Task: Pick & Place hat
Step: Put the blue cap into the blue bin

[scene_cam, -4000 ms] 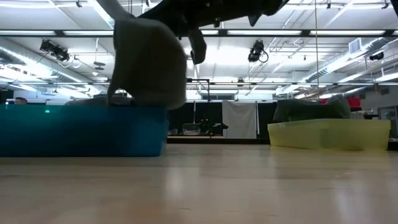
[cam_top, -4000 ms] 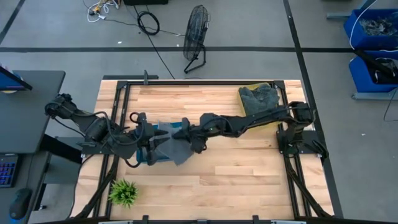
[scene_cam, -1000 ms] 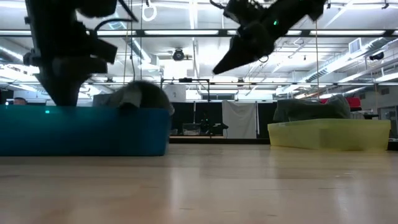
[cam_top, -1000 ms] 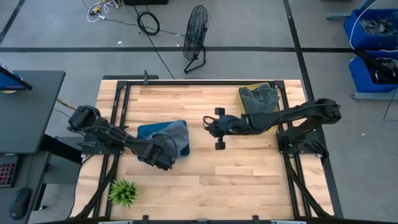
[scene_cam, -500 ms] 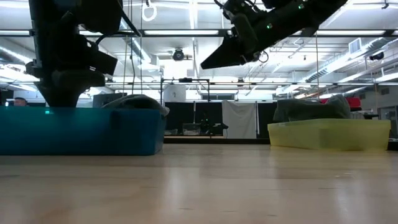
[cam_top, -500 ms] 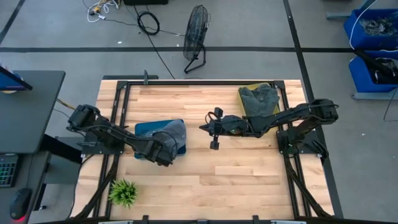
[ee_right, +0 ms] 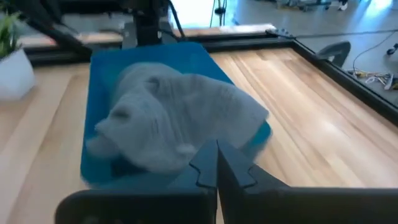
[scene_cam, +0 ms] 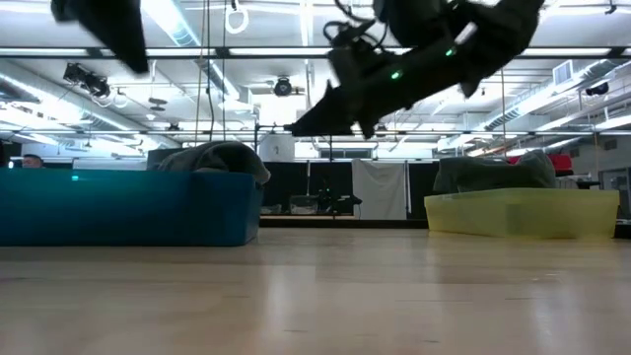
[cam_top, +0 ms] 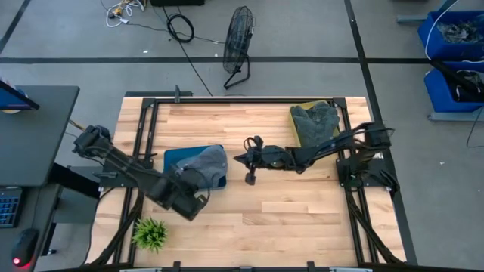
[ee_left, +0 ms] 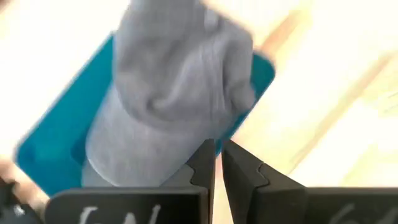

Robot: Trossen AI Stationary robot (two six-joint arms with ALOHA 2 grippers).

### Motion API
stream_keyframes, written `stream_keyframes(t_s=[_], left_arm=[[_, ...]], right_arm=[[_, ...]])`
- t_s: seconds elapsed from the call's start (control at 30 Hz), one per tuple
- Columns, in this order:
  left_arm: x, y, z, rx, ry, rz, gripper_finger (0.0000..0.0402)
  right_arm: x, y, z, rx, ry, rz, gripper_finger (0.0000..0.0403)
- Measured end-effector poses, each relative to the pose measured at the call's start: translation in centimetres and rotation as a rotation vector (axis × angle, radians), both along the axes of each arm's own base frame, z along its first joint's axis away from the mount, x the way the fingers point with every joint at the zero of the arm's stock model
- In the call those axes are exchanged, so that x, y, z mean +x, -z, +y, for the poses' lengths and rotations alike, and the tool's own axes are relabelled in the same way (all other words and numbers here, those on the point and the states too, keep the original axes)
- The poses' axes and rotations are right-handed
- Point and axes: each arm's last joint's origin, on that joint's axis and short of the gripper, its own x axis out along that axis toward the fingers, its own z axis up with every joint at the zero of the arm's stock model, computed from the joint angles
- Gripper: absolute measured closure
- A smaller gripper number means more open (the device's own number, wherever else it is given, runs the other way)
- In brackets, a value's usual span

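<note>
A grey hat lies in the teal bin at the table's left middle, its crown heaped above the rim and one side drooping over the bin's right wall. Both wrist views show it. My left gripper hangs shut just near of the bin, high above the table. My right gripper, also shut, hovers just right of the bin, pointing at it. Neither touches the hat.
A yellow bin at the far right corner holds dark grey-green hats. A small green plant stands at the near left corner. Bare wood stretches across the table's middle and near side.
My left gripper has pulled back from the teal bin toward the near edge and risen. My right gripper has reached farther left toward the bin and dropped a little. The hat has stayed in the bin.
</note>
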Motion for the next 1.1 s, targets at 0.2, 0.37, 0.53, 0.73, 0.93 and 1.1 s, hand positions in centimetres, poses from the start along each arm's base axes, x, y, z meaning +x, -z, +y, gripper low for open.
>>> stream_keyframes(t_s=[0.2, 0.37, 0.53, 0.73, 0.93, 1.1], left_arm=[[-1.0, -2.4, -1.3, 0.113, 0.028, -0.122, 0.0368], [-1.3, -2.2, -1.7, 0.117, 0.038, -0.121, 0.0367], [-1.2, -2.1, -1.8, 0.122, 0.039, -0.118, 0.0367], [-1.3, -2.1, -1.7, 0.128, 0.038, -0.116, 0.0367], [-1.2, -2.1, -1.7, 0.126, 0.038, -0.121, 0.0367], [-1.2, -2.1, -1.7, 0.126, 0.038, -0.121, 0.0367]], right_arm=[[4.1, 1.5, -0.6, 0.047, 0.038, 0.023, 0.0401], [7.3, 2.5, -0.4, 0.030, 0.045, 0.245, 0.0401], [10.5, 2.1, -0.2, 0.013, 0.024, 0.343, 0.0401], [13.1, 1.4, 0.0, -0.006, -0.031, 0.368, 0.0401], [13.8, 3.5, 0.2, 0.044, -0.093, 0.442, 0.0401], [13.4, 4.4, 0.3, 0.077, -0.103, 0.521, 0.0401]])
